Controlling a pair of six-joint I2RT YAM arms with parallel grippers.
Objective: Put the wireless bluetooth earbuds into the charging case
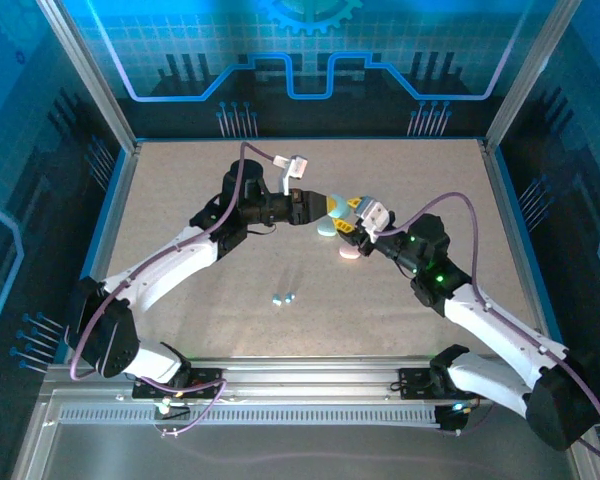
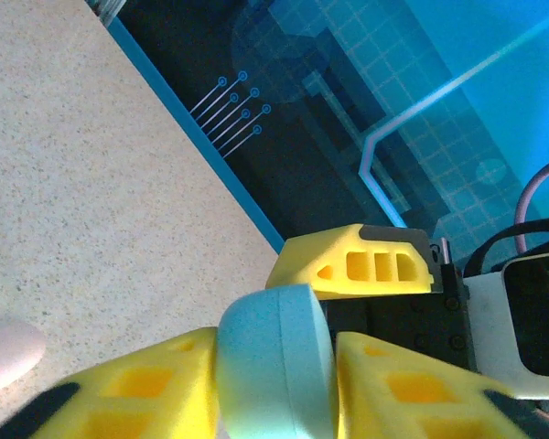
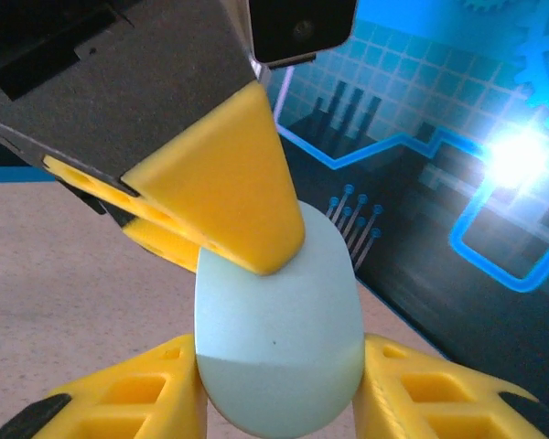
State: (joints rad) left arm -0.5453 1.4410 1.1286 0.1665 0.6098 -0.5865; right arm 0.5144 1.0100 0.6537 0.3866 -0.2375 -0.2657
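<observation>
Left arm [image 1: 180, 255]: stretched toward mid-table, left claw [image 2: 274, 393] pinching the pale blue oval plastic case [image 3: 279, 347] by its faces.
Right arm [image 1: 480, 310]: angled inward, right claw [image 3: 279, 398] gripping that case's edges.

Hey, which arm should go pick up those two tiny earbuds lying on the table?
Probably left. The right gripper clasps the pale blue case across its width; the two earbuds lie slightly toward the left arm's side. The left gripper also flanks the case, grip unclear.
</observation>
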